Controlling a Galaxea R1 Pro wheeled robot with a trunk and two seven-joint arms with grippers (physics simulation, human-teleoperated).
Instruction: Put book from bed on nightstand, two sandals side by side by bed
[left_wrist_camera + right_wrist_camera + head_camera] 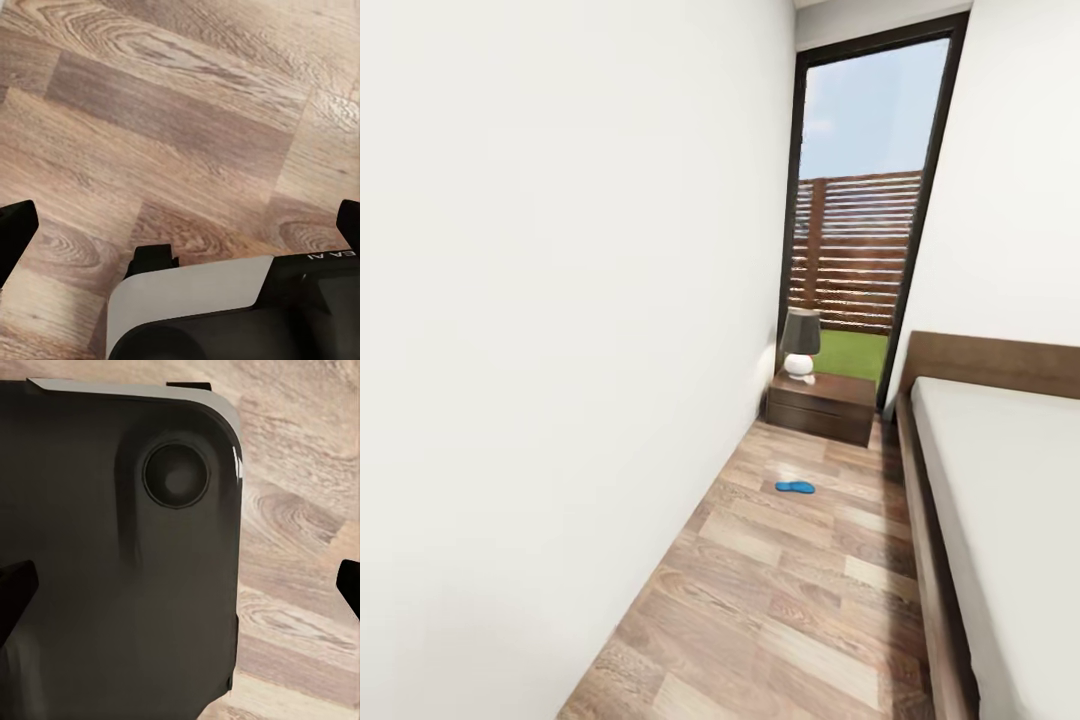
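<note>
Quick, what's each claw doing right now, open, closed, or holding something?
Left claw: open, fingertips wide apart at the frame edges, nothing between them.
Right claw: open too, holding nothing.

A white panel with rounded corners is seen in the left wrist view, edged below by glossy black housing bearing white lettering. A glossy black rounded shell, white-trimmed along one edge, is marked by a circular recessed disc. Black fingertips are seen at the picture's edges.

I see one blue sandal flat on the wood floor between nightstand and bed. The mattress looks bare.
</note>
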